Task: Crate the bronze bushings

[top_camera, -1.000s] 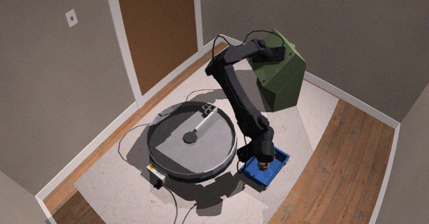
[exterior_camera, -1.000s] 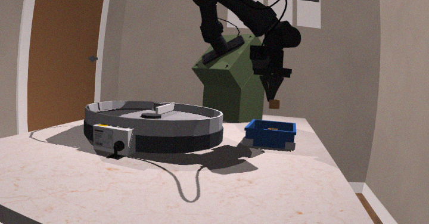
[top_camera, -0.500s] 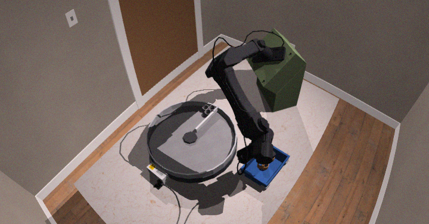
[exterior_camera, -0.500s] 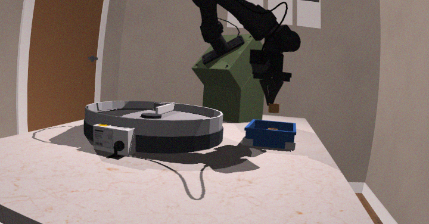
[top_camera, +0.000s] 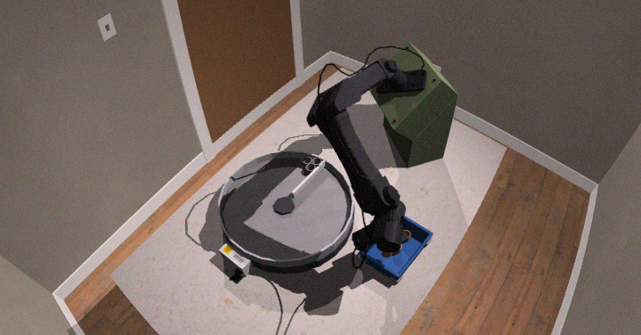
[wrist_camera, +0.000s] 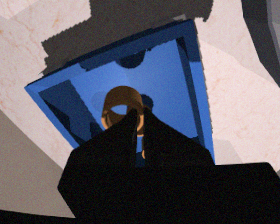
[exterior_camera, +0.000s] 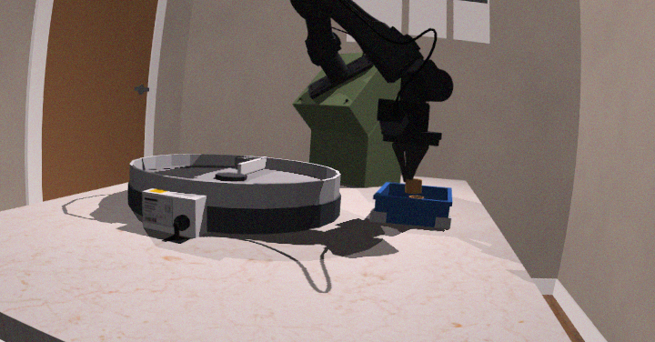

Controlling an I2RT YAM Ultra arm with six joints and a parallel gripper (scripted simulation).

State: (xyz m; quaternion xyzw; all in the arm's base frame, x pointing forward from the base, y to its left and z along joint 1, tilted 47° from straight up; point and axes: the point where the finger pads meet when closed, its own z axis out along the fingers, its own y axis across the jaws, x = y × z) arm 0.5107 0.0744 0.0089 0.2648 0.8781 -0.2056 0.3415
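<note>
Exterior view | my gripper (top_camera: 389,248) (exterior_camera: 409,179) (wrist_camera: 140,114) nearly closed, pinching one bronze bushing (exterior_camera: 413,186) (wrist_camera: 122,96) | crate (top_camera: 396,274) (exterior_camera: 411,213) (wrist_camera: 203,100) floor directly below

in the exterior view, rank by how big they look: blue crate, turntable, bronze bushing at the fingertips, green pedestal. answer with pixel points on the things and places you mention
1. turntable (top_camera: 269,257) (exterior_camera: 275,195)
2. green pedestal (top_camera: 431,126) (exterior_camera: 339,146)
3. blue crate (top_camera: 415,256) (exterior_camera: 408,211) (wrist_camera: 203,100)
4. bronze bushing at the fingertips (exterior_camera: 413,186)
</note>
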